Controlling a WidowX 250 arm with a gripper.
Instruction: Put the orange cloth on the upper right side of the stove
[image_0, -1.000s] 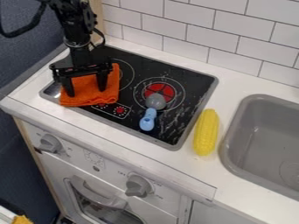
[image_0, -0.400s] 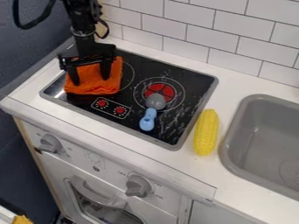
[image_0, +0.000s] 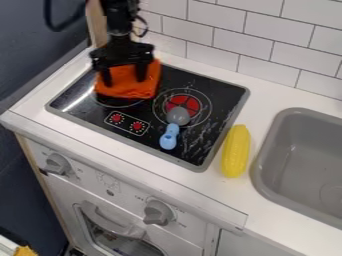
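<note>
Shifted the orange cloth (image_0: 128, 93) rearward and rightward, to the left rear of the stove (image_0: 217, 100). Held the pincer (image_0: 125, 82) spread, with the cloth below and between its two fingers. Laid soft, creased fabric over flat, glossy black, left of a round-headed utensil (image_0: 174, 125).

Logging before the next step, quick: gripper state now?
Gripper: open, fingers wide apart over the orange cloth; can't tell whether any cloth is pinched.

Bright light; white glare streak on stovetop (image_0: 217, 97).
</note>
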